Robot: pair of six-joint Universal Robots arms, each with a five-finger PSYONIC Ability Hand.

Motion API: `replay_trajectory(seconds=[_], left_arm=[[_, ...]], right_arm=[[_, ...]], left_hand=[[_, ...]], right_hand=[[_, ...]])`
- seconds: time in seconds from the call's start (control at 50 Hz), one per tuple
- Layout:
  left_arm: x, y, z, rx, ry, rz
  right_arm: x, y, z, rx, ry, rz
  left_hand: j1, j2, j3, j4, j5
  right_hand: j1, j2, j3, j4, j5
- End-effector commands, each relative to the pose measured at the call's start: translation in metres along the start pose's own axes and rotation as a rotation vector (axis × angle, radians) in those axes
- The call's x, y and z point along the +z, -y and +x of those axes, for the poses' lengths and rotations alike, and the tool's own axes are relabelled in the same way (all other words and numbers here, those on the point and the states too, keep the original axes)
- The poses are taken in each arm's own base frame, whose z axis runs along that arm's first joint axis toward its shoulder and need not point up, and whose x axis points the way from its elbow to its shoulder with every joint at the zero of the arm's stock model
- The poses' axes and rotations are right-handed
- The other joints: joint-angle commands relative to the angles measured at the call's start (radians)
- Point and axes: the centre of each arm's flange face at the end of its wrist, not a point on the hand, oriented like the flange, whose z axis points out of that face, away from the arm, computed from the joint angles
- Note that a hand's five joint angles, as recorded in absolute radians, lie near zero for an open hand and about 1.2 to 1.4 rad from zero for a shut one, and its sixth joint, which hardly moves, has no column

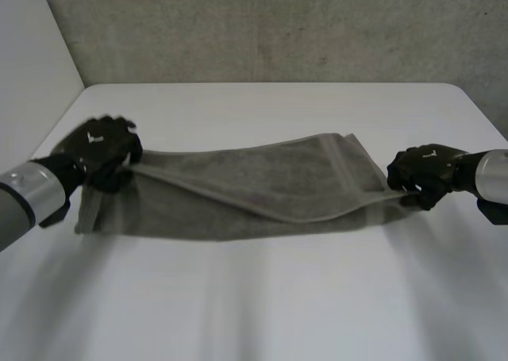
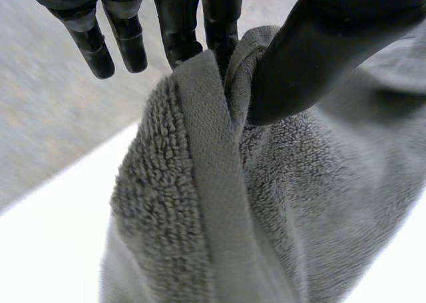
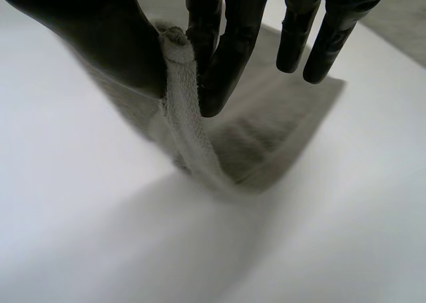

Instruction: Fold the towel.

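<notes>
At both ends of towel (image 1: 254,188), left hand (image 1: 103,149) and right hand (image 1: 425,173) each pinch its edge. Pull evenly, then land edges aligned.

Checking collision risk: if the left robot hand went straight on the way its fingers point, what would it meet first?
Likely the towel that the left robot hand pinches: it hangs just past the fingertips. The white table lies beyond; depth unclear.
</notes>
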Motion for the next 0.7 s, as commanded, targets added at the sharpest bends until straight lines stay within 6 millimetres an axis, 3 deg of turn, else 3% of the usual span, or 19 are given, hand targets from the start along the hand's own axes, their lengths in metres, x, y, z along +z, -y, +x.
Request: replay_trajectory(seconds=[0.02,0.18,0.22,0.24,0.26,0.28,0.3,0.34,0.36,0.4,0.42,0.44,0.46,0.48,0.5,0.56,0.64,0.68,0.7], left_arm=[[-0.004,-0.013,-0.004,-0.083,-0.093,-0.113],[0.034,-0.022,-0.029,0.066,-0.085,-0.086],[0.064,-0.013,-0.036,0.181,-0.062,0.03],[0.064,-0.013,-0.036,0.181,-0.062,0.031],[0.079,0.0,-0.037,0.249,-0.034,0.13],[0.079,0.0,-0.037,0.249,-0.034,0.131],[0.092,0.019,-0.037,0.318,0.008,0.245],[0.101,0.07,-0.04,0.404,0.138,0.505],[0.101,0.07,-0.04,0.404,0.139,0.507],[0.075,0.144,-0.048,0.393,0.304,0.828],[0.074,0.145,-0.048,0.393,0.305,0.83],[0.049,0.181,-0.056,0.358,0.365,0.989],[0.029,0.204,-0.061,0.317,0.383,1.099],[0.028,0.204,-0.061,0.317,0.383,1.1],[0.014,0.22,-0.062,0.265,0.349,1.164],[0.008,0.227,-0.064,0.223,0.283,1.19],[0.012,0.218,-0.069,0.263,0.232,1.14],[0.025,0.191,-0.076,0.266,0.171,1.026],[0.025,0.191,-0.076,0.266,0.171,1.025]], right_arm=[[-0.009,0.002,0.003,-0.109,0.059,-0.013],[0.031,0.023,0.017,-0.324,-0.056,0.123],[0.046,0.057,0.026,-0.47,-0.218,0.291],[0.046,0.057,0.026,-0.47,-0.219,0.292],[0.051,0.08,0.031,-0.523,-0.331,0.402],[0.049,0.107,0.039,-0.544,-0.459,0.534],[0.049,0.107,0.039,-0.544,-0.46,0.535],[0.023,0.162,0.056,-0.505,-0.692,0.852],[0.023,0.162,0.056,-0.505,-0.693,0.853],[-0.041,0.209,0.065,-0.427,-0.822,1.166],[-0.041,0.209,0.065,-0.427,-0.823,1.167],[-0.066,0.222,0.065,-0.38,-0.819,1.261],[-0.075,0.223,0.07,-0.328,-0.801,1.295],[-0.075,0.223,0.07,-0.327,-0.801,1.295],[-0.079,0.222,0.076,-0.302,-0.785,1.307],[-0.078,0.218,0.078,-0.304,-0.755,1.271],[-0.068,0.205,0.076,-0.302,-0.669,1.179],[-0.051,0.182,0.077,-0.287,-0.571,1.069],[-0.051,0.182,0.077,-0.287,-0.571,1.068]], left_hand=[[0.091,0.052,-0.05,-0.056,0.061],[0.091,0.052,-0.05,-0.056,0.061],[0.091,0.052,-0.05,-0.056,0.061],[0.091,0.052,-0.05,-0.056,0.061],[0.091,0.052,-0.05,-0.056,0.061],[0.091,0.052,-0.05,-0.056,0.061],[0.091,0.052,-0.05,-0.056,0.061],[0.091,0.052,-0.05,-0.056,0.061],[0.091,0.052,-0.05,-0.056,0.061],[0.091,0.052,-0.05,-0.056,0.061],[0.091,0.052,-0.05,-0.056,0.061],[0.091,0.052,-0.05,-0.056,0.061],[0.091,0.052,-0.05,-0.056,0.061],[0.091,0.052,-0.05,-0.056,0.061],[0.091,0.052,-0.05,-0.056,0.061],[0.091,0.052,-0.05,-0.056,0.061],[0.091,0.052,-0.05,-0.056,0.061],[0.091,0.052,-0.05,-0.056,0.061],[0.091,0.052,-0.05,-0.056,0.061]], right_hand=[[0.1,0.048,-0.037,-0.058,0.05],[0.1,0.048,-0.037,-0.058,0.05],[0.1,0.048,-0.037,-0.058,0.05],[0.1,0.048,-0.037,-0.058,0.05],[0.1,0.048,-0.037,-0.058,0.05],[0.1,0.048,-0.037,-0.058,0.05],[0.1,0.048,-0.037,-0.058,0.05],[0.1,0.048,-0.037,-0.058,0.05],[0.1,0.048,-0.037,-0.058,0.05],[0.1,0.048,-0.037,-0.058,0.05],[0.1,0.048,-0.037,-0.058,0.05],[0.1,0.048,-0.037,-0.058,0.05],[0.1,0.048,-0.037,-0.058,0.05],[0.1,0.048,-0.037,-0.058,0.05],[0.1,0.048,-0.037,-0.058,0.05],[0.1,0.048,-0.037,-0.058,0.05],[0.1,0.048,-0.037,-0.058,0.05],[0.1,0.048,-0.037,-0.058,0.05],[0.1,0.048,-0.037,-0.058,0.05]])
